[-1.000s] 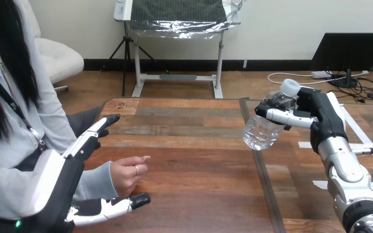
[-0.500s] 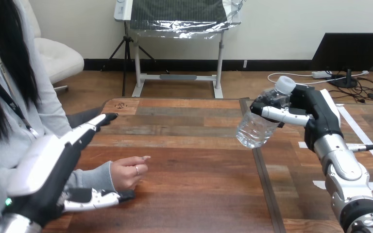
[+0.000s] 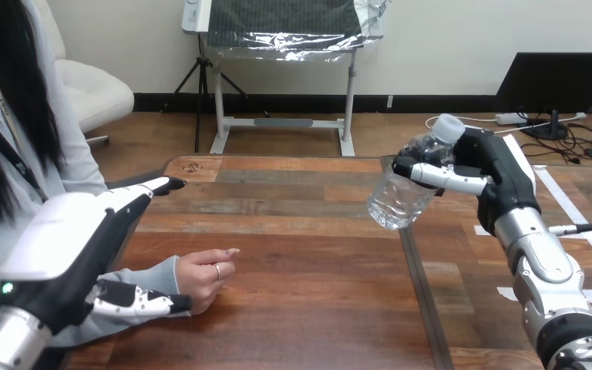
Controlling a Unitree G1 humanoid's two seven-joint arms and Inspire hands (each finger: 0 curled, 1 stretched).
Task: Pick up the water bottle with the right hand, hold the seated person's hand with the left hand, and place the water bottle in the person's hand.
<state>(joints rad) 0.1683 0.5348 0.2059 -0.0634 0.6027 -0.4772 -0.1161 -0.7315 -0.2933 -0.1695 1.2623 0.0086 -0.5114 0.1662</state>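
Over table, right hand round bottle

I'm looking at my left hand: a broad white shell across its back, black underneath. A small green light glows just behind it, then comes the silver left forearm. Its thumb is white-plated with a black tip. My right hand is mostly black, with white-and-black fingers. Behind it, the right forearm is rounded silver and ends in a black collar.
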